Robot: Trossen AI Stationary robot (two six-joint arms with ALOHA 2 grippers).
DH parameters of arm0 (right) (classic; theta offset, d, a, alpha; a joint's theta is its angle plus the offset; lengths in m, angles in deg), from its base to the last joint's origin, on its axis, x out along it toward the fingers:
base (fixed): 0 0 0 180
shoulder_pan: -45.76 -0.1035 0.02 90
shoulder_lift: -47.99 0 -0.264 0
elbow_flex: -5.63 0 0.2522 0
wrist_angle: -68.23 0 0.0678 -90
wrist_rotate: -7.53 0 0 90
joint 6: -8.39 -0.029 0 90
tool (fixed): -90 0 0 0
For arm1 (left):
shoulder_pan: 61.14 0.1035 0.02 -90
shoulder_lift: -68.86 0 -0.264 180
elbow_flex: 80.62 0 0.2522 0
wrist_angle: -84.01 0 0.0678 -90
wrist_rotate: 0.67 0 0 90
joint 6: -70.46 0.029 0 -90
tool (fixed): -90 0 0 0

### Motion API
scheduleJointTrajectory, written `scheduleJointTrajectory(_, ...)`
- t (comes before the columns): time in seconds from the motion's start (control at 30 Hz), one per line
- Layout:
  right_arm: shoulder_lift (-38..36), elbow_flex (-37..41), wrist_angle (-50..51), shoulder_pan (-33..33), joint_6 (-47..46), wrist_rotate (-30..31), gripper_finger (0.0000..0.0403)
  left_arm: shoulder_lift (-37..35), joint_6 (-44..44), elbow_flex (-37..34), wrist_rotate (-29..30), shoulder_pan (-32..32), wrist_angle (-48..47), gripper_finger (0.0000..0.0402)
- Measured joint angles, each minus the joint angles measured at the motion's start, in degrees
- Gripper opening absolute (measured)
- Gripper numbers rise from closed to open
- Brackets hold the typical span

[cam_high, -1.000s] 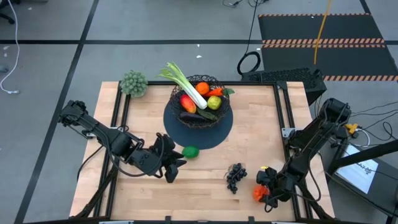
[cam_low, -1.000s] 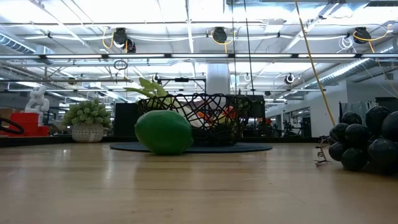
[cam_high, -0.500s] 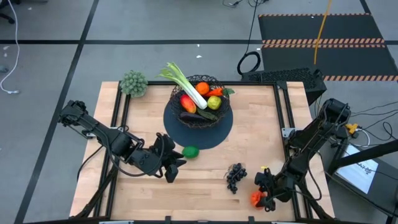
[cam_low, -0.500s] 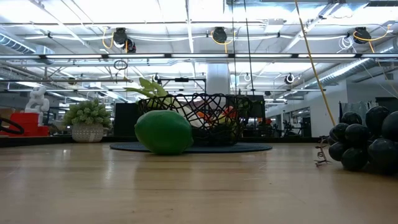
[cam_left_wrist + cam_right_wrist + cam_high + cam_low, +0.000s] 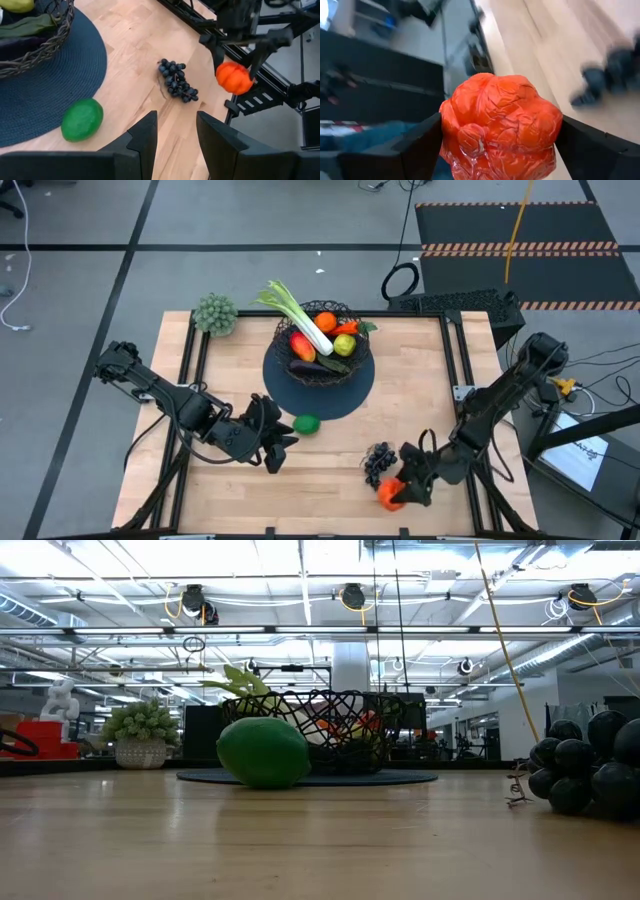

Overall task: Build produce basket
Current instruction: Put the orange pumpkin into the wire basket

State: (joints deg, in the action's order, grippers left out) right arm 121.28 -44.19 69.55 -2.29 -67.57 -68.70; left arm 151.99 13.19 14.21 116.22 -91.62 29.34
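Currently the right gripper (image 5: 393, 495) is clamped on one lumpy red-orange tomato (image 5: 390, 496), held near the table's front edge, just beside one bunch of dark grapes (image 5: 378, 463). The left gripper (image 5: 279, 451), fingers parted and empty, sits near one green lime (image 5: 307, 423) at the rim of the flat dark round mat (image 5: 352, 400). On the mat stands the black wire-mesh basket (image 5: 285, 368), where one long green-white leek (image 5: 297, 314) lies diagonally, leaves pointing to the far-left corner.

- The right end effector (image 5: 393, 493) now sits farther in over the tabletop (image 5: 330, 480), away from the right edge.
- The tomato (image 5: 389, 495) clamped in it comes along, now just beside the grapes (image 5: 378, 463).
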Motion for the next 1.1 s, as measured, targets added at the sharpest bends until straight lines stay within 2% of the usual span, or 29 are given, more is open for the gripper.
scheduleJointTrajectory(0.27, -2.78, 0.0, -13.25, 6.95, 8.38, 5.89, 0.0336, -0.06, -0.53, 0.0, -0.06, 0.32, -0.6, 0.0136)
scheduleJointTrajectory(0.47, -4.68, 0.0, -22.34, 13.14, 13.45, 7.25, 0.0336, -2.7, -0.54, 0.0, -0.04, 1.77, -0.5, 0.0136)
scheduleJointTrajectory(0.73, -7.75, -0.07, -31.87, 24.06, 17.33, 7.27, 0.0336, -6.66, 8.68, 0.0, 0.18, 5.6, -2.41, 0.0136)
scheduleJointTrajectory(0.93, -10.6, -0.07, -34.09, 32.13, 17.02, 7.27, 0.0336, -9.7, 14.53, 0.0, -0.76, 10.95, -3.87, 0.0136)
scheduleJointTrajectory(1.1, -13.16, -0.07, -34.12, 38.67, 17.08, 7.26, 0.0336, -12.12, 20.58, 0.0, -4.18, 15.88, -4.52, 0.0136)
